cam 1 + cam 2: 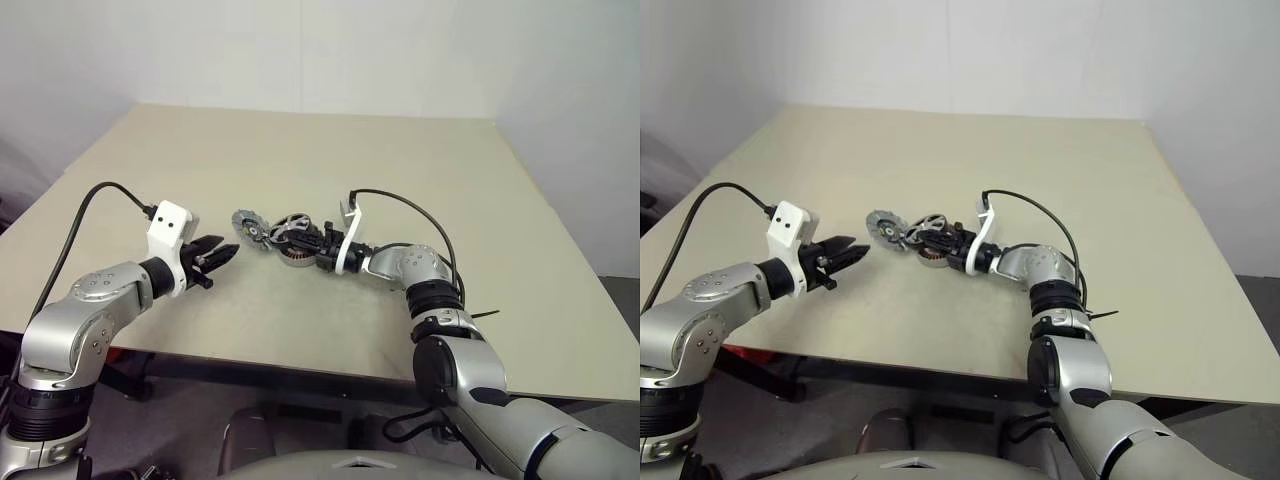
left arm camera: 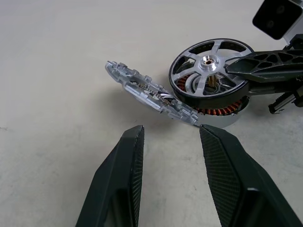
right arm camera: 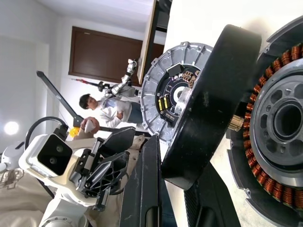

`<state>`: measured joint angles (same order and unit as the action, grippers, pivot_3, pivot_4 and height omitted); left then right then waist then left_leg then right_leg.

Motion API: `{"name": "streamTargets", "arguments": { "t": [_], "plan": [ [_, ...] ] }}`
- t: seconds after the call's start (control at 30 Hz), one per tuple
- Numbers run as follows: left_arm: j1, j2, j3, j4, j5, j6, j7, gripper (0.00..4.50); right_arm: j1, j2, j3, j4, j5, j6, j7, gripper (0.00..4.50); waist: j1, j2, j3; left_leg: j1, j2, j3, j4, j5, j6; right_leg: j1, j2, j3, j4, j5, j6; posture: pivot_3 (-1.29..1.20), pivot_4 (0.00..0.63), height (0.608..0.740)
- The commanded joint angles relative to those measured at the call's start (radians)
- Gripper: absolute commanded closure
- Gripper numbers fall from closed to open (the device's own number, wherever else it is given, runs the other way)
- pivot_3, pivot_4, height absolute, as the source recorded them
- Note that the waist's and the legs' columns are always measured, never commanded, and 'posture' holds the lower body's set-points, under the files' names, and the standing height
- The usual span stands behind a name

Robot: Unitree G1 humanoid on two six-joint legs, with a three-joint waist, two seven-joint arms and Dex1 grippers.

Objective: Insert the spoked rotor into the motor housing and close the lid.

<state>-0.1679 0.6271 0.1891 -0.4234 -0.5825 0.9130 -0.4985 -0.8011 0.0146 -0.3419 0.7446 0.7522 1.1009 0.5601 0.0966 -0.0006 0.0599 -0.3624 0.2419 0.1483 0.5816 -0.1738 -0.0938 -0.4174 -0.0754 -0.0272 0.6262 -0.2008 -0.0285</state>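
Beige table [image 1: 480, 200] against plain white walls [image 1: 300, 50], dark wooden door [image 3: 102, 52]

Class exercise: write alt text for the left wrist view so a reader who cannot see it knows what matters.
A silver spoked rotor with a black rim, gripped at its edge by the right pincer, sits over a copper-wound motor housing on a beige table. A flat notched silvery lid leans against it; the open left pincer waits nearby.

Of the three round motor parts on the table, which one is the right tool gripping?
The silver spoked rotor with black rim, pinched in the right tool above the copper-wound housing; the notched lid leans free.
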Motion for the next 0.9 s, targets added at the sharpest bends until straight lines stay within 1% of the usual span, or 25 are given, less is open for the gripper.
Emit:
{"name": "streamTargets", "arguments": {
  "t": [0.03, 0.6, 0.9],
  "plan": [
    [-0.002, 0.012, 0.013, -0.025, 0.001, -0.013, -0.003, 2.53, -0.028, 0.011, -0.015, -0.027, 0.016, -0.002, -0.013, 4.2, 0.0, 0.0, 0.0, 0.0, 0.0, 0.0, 0.0, 0.0, 0.0, 0.0, 0.0, 0.0, 0.0, 0.0, 0.0, 0.0, 0.0, 0.74],
    [0.0, 0.009, 0.004, -0.024, 0.005, -0.013, -0.005, 2.53, -0.011, 0.046, -0.089, -0.156, 0.076, 0.081, -0.14, 4.2, 0.0, 0.0, 0.0, 0.0, 0.0, 0.0, 0.0, 0.0, 0.0, 0.0, 0.0, 0.0, 0.0, 0.0, 0.0, 0.0, 0.0, 0.74],
    [-0.001, 0.01, 0.003, -0.025, 0.006, -0.011, -0.006, 2.53, 0.004, 0.06, -0.107, -0.179, 0.086, 0.084, -0.177, 4.2, 0.0, 0.0, 0.0, 0.0, 0.0, 0.0, 0.0, 0.0, 0.0, 0.0, 0.0, 0.0, 0.0, 0.0, 0.0, 0.0, 0.0, 0.74]
  ]
}}
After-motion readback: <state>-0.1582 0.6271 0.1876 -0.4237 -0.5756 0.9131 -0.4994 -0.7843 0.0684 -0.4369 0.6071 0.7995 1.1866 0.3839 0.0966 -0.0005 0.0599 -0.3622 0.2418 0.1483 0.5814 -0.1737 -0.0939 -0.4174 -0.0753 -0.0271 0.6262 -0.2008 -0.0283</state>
